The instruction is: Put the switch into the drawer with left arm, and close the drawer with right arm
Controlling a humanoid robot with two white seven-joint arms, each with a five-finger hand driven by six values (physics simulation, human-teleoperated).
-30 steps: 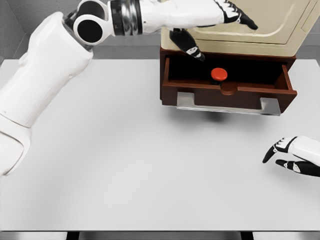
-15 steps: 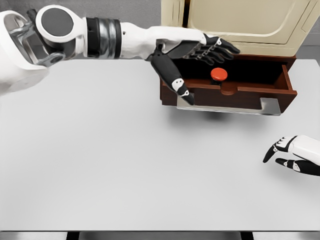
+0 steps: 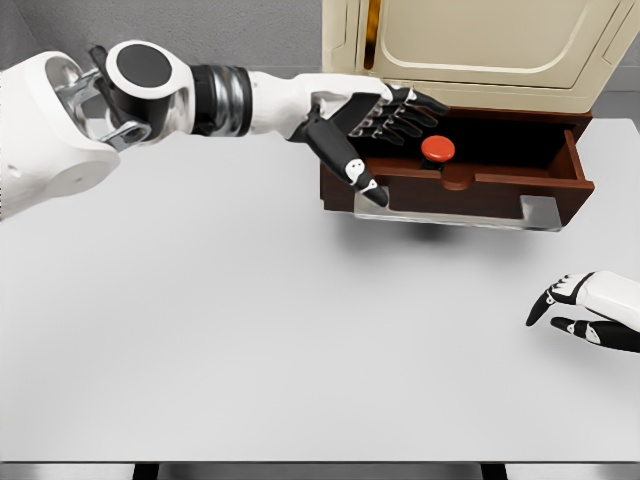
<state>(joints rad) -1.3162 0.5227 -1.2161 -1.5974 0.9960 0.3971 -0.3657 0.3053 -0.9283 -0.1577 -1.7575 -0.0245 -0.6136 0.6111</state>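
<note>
Left hand [image 3: 372,125] has slid slightly left since the earlier frame, fingers spread, holding nothing, over drawer's left part. Switch [image 3: 437,149] sits inside. Right hand [image 3: 585,310], relaxed, lower right. Risk: closing push traps left thumb at the drawer's front.

A wide, pale grey bench [image 3: 250,330] filled most of the head view, its near edge running along the bottom of the picture. At its far right stood a dark brown wooden drawer unit [image 3: 345,185] under a cream cabinet [image 3: 480,50]. The unit's drawer [image 3: 480,185] was pulled open toward the viewer, its metal handle [image 3: 455,212] jutting out over the bench and casting a soft shadow beneath. Near the drawer unit, the surface was flat and evenly lit.
</note>
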